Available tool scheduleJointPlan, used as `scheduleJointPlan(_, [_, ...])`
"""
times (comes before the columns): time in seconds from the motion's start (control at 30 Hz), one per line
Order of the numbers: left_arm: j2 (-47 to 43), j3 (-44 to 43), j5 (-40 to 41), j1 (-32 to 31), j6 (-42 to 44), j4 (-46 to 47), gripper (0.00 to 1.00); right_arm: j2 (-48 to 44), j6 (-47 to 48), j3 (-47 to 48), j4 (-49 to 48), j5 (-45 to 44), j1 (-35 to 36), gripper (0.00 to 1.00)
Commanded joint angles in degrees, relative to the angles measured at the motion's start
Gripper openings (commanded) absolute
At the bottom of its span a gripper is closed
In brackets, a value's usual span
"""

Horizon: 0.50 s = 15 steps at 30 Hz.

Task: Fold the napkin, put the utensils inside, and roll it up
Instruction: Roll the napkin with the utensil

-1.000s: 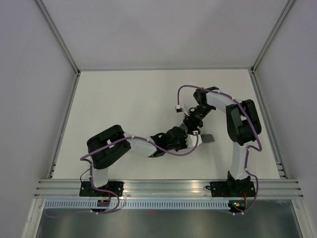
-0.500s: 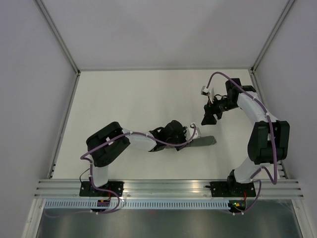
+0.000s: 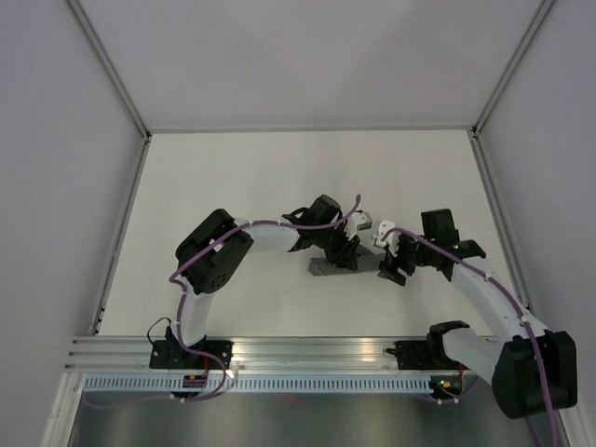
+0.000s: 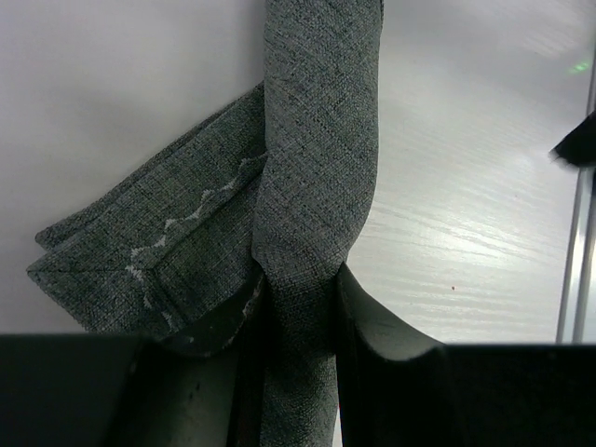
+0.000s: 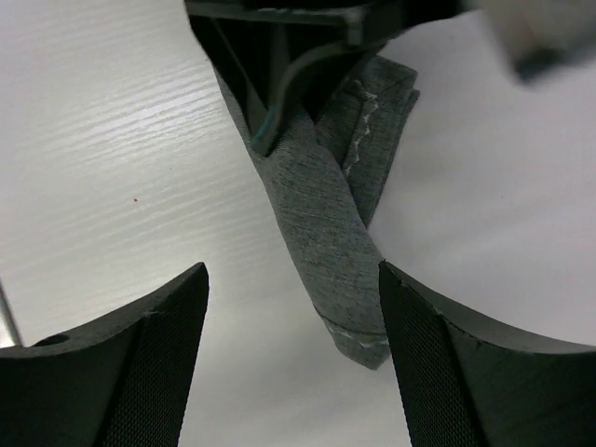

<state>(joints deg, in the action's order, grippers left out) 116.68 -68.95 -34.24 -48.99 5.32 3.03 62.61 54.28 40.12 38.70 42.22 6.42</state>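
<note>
Top external view has the napkin [image 3: 323, 270] rolled into a slim dark grey bar on the white table [image 3: 233, 186], lying just off the table's middle toward 4 o'clock, its long axis running from 9 to 3 o'clock. The left gripper [image 3: 346, 261] comes down on the roll from 10 o'clock and sits on its middle, while the right gripper [image 3: 389, 272] stands at the roll's 3 o'clock end, near it. Seen from the left wrist, the napkin [image 4: 321, 140] runs as a tight band from 12 o'clock down between the fingers [image 4: 386, 358] of the left gripper [image 4: 298, 372], which is clenched on it, the cloth pressed on both sides. A looser folded flap [image 4: 158, 251] with pale zigzag stitching spreads from the band toward 8 o'clock and lies flat on the table. Seen from the right wrist, the right gripper [image 5: 289, 372] is released, its two fingers [image 5: 158, 363] standing wide apart; the napkin's end [image 5: 331, 251] lies on the table between them and clear of both, and the left gripper's dark fingers [image 5: 270, 84] grip the roll at 12 o'clock. What the roll holds inside is hidden by the cloth in every view.
</note>
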Motion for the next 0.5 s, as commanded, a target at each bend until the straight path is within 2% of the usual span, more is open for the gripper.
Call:
scheduleJointPlan(0.0, [7.06, -1.36, -0.91, 0.91, -1.37, -16.72, 0.03, -5.74, -3.39, -9.16, -21.09, -11.52, 7.36, 0.80])
scheduleJointPlan(0.03, [7.59, -1.89, -0.92, 1.00, -1.28, -17.43, 0.03, -6.27, -3.57, -10.92, -23.56, -13.89, 11.56, 0.80])
scheduleJointPlan(0.13, [8.82, -3.29, -1.71, 1.62, -1.54, -18.93, 0.04, -4.96, -2.87, -15.33, -30.95, -21.46, 17.47, 0.81])
scheduleJointPlan(0.47, [11.55, -7.25, -5.30, 3.55, -1.45, -23.68, 0.07, 4.18, -2.87, -17.88, -42.11, -29.82, 25.22, 0.79])
